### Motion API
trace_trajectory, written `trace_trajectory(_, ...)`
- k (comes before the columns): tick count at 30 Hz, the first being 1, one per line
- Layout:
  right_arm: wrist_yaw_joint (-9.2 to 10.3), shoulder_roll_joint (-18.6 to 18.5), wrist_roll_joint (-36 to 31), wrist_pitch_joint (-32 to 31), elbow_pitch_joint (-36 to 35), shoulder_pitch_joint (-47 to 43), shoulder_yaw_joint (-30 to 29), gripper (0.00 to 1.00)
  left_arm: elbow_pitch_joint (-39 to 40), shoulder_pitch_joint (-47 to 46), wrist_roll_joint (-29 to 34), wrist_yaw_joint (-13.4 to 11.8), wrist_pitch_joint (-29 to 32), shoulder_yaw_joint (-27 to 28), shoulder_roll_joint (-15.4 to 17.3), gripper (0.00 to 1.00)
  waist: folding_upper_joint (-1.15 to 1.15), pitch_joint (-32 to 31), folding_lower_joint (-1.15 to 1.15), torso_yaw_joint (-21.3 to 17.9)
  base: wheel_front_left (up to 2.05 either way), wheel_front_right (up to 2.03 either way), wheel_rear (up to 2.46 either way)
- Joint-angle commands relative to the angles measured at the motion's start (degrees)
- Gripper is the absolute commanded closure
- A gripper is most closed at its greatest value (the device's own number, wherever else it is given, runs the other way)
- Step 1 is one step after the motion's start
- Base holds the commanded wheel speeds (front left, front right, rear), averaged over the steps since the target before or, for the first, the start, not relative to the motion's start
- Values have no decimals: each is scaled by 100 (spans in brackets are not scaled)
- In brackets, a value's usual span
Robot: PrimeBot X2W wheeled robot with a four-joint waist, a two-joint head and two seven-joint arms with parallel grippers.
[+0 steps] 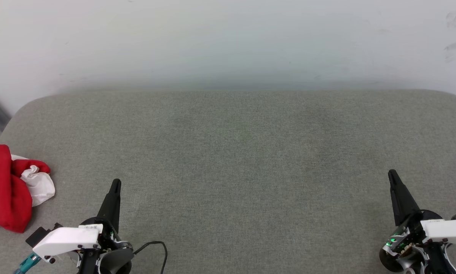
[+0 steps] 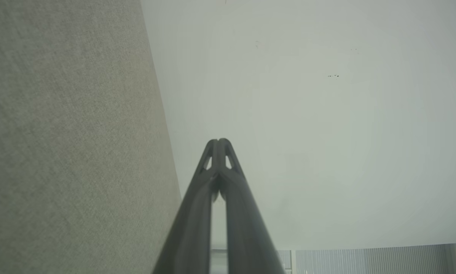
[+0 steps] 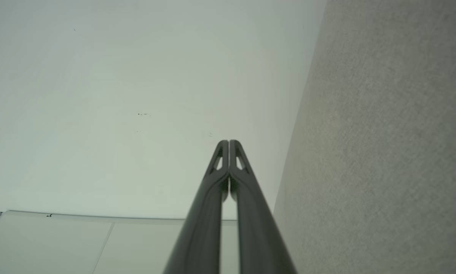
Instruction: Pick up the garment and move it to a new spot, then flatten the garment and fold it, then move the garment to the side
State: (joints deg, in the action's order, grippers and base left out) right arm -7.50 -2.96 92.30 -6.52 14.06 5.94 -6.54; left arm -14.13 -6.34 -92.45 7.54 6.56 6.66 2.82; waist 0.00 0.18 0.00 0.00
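The garment, a red shirt with a bit of white fabric showing, lies bunched at the far left edge of the grey cushioned surface, partly cut off by the head view's border. My left gripper rests at the lower left, to the right of the garment and apart from it, shut with nothing in it. At the lower right sits my right gripper, also shut and empty. In the left wrist view my left gripper has its fingertips pressed together. The right wrist view shows my right gripper the same way.
A pale wall rises behind the cushioned surface. A black cable loops beside my left wrist. The cushion's rounded corners show at the far left and far right.
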Motion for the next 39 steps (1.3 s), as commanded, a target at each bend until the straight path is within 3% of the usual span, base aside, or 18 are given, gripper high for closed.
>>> trace_trajectory(1, 2, 26, 21, -1, 2, 64, 0, 100, 3, 36, 10, 15, 3, 2, -5, 100, 0, 0, 0, 0, 0, 0, 0)
trace_trajectory(23, 2, 26, 21, -1, 2, 64, 0, 100, 3, 36, 11, 15, 3, 1, -5, 100, 0, 0, 0, 0, 0, 0, 0)
trace_trajectory(24, 0, 1, -2, 1, 8, -7, 1, 0, -9, 4, -1, -1, -1, -4, -1, 0, 0, 0, 0, 0, 0, 0, 0)
trace_trajectory(39, 1, -60, -277, 324, -312, -195, 256, 0, 222, 15, 128, -4, -400, -523, -2, 0, 0, -1, 0, 2, 0, 0, 0)
